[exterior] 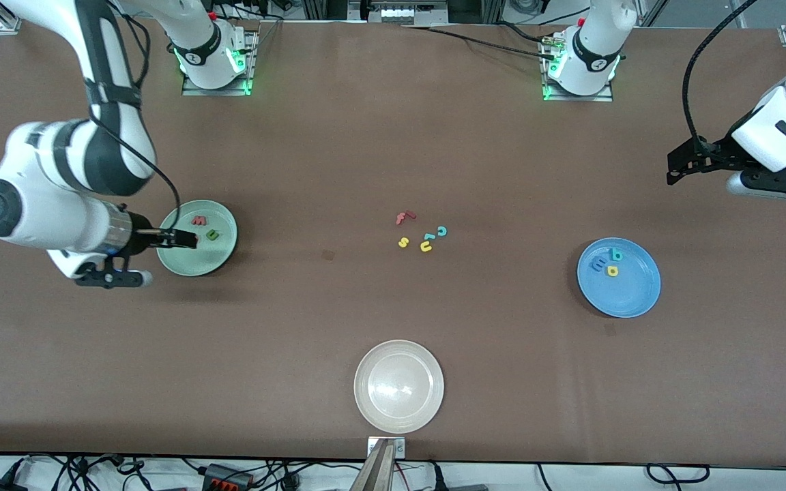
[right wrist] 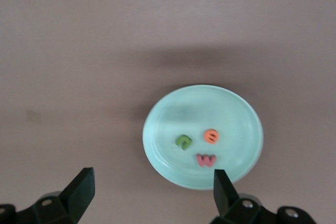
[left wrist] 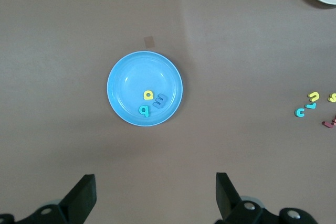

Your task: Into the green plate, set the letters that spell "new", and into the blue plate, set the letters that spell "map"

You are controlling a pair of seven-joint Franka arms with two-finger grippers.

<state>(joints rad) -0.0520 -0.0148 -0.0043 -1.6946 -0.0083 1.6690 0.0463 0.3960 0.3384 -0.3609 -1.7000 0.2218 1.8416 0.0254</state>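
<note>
Obstacles: a cluster of loose letters (exterior: pixel 421 233) at mid-table, a white plate (exterior: pixel 399 387) at the table's camera-side edge, the green plate (exterior: pixel 219 259) toward the right arm's end, the blue plate (exterior: pixel 628 294) toward the left arm's end. The right gripper (exterior: pixel 181 239) hangs open over the green plate. Bare tabletop (exterior: pixel 502 354) lies between these.

The brown matte table (exterior: pixel 393 136) carries a round mint-green plate (exterior: pixel 219 256) at nine o'clock, a round bright blue plate (exterior: pixel 628 296) at three, a round beige plate (exterior: pixel 398 386) at six, and loose foam letters (exterior: pixel 421 234) at centre.

high front view, two downward wrist views
</note>
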